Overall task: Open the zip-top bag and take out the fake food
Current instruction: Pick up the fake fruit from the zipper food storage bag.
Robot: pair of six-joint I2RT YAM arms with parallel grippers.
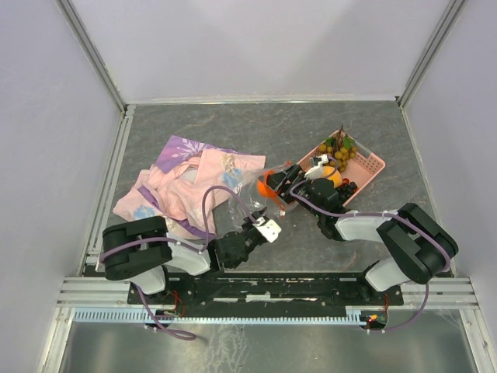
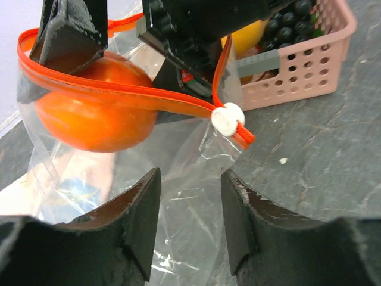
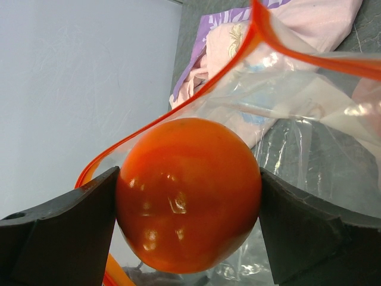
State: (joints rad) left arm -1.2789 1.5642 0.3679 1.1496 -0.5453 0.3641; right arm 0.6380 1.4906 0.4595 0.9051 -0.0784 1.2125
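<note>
orange fruit fills the right gripper, whose fingers stand wide and clamp it inside the open mouth of the zip-top bag, mid-table. left gripper is half open astride the clear film, seemingly not pinching it. one patterned cloth, one pink basket of fruit, one bag. grey marbled table, pale walls.
</note>
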